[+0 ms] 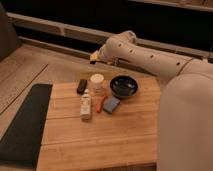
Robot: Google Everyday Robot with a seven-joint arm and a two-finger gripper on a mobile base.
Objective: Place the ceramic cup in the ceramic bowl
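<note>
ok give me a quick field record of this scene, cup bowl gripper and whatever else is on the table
ceramic cup: upright on the wooden table, beside the bowl, not touching it
ceramic bowl: dark, glossy, near the table's far edge
gripper: open, holding nothing, beyond the far edge behind the cup
other items: label bottle, blue block, small dark object
task state: cup not yet in bowl
</note>
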